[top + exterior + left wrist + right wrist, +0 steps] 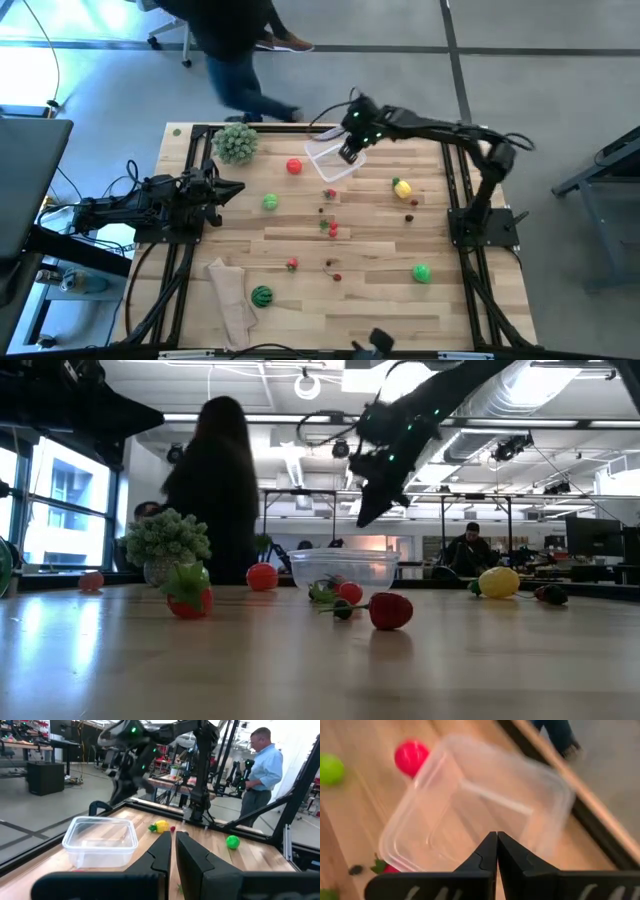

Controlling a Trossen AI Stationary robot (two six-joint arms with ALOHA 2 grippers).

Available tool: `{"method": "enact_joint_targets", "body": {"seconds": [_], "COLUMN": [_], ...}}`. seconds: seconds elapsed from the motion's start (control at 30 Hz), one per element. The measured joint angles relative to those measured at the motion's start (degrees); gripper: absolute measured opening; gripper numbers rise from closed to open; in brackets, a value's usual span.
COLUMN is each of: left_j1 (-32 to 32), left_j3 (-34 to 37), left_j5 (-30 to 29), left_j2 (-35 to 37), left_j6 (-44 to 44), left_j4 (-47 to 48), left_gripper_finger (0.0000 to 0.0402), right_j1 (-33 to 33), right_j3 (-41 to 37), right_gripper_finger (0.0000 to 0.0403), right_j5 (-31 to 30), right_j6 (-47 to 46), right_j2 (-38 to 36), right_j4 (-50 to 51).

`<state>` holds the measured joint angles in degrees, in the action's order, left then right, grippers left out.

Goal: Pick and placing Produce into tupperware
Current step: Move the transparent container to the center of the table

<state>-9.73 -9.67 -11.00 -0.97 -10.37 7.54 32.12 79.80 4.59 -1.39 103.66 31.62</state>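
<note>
1. Right fingers (pixel 496 851) pressed fully together, gripping nothing, poised above the clear container (pixel 475 805) near the far edge of the worktop (pixel 380 290); in the high view, right fingers (pixel 349 152) over that container's right part.
2. Left fingers (pixel 173 851) likewise closed tight and empty, raised over the left side of the worktop, aimed across toward the container (pixel 100 842); in the high view, left fingers (pixel 232 189) well apart from any fruit.
3. Container (pixel 334 160) empty, standing on the worktop, far side, about mid-width.
4. Red ball fruit (pixel 294 167) just left of the container; green ball fruit (pixel 270 202) nearer the left arm.
5. Yellow fruit (pixel 402 187) right of the container, with a small dark-red piece (pixel 415 201) beside it.
6. Small red and green pieces (pixel 329 227) scattered mid-worktop; strawberry (pixel 292 264) closer to the near edge.
7. Green fruit (pixel 422 272) near the right side; striped green watermelon ball (pixel 261 295) at the near left, touching a beige cloth (pixel 230 300).
8. Pale-green leafy ball (pixel 236 142) at the far left corner.
9. Person (pixel 235 45) on the floor beyond the far edge; another person (pixel 261 770) in a light blue shirt seen past the right arm's base.
</note>
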Motion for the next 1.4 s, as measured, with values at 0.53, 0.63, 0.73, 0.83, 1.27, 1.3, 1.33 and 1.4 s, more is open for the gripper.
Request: {"method": "enact_joint_targets", "body": {"seconds": [0.53, 0.63, 0.73, 0.83, 1.27, 1.3, 1.33, 1.4], "left_j1": [0.0, 0.0, 0.0, 0.0, 0.0, 0.0, 0.0, 0.0], "left_j3": [0.0, 0.0, 0.0, 0.0, 0.0, 0.0, 0.0, 0.0], "left_j5": [0.0, 0.0, 0.0, 0.0, 0.0, 0.0, 0.0, 0.0], "left_j2": [0.0, 0.0, 0.0, 0.0, 0.0, 0.0, 0.0, 0.0], "left_j6": [0.0, -0.4, -0.4, -0.4, -1.9, -1.9, -1.9, -1.9], "left_j4": [2.0, 2.1, 2.1, 2.2, 3.0, 3.0, 2.9, 2.9], "left_gripper_finger": [0.0017, 0.0017, 0.0017, 0.0017, 0.0017, 0.0017, 0.0017, 0.0017], "right_j1": [-7.5, -9.0, -10.4, -12.0, -19.2, -19.7, -20.1, -21.0], "right_j3": [0.4, 0.5, 0.5, 0.5, 0.5, 0.5, 0.5, 0.5], "right_gripper_finger": [0.0002, 0.0002, 0.0002, 0.0002, 0.0002, 0.0002, 0.0002, 0.0002], "right_j5": [-1.5, -1.3, -0.4, 0.6, 2.1, 2.4, 2.5, 2.6], "right_j6": [1.1, -0.3, -1.4, -2.7, -4.2, -4.2, -4.2, -4.2], "right_j2": [9.2, 9.2, 9.2, 9.2, 9.2, 9.2, 9.2, 9.2], "right_j4": [-0.1, 0.2, 0.6, 1.6, 4.6, 4.6, 4.6, 4.6]}}
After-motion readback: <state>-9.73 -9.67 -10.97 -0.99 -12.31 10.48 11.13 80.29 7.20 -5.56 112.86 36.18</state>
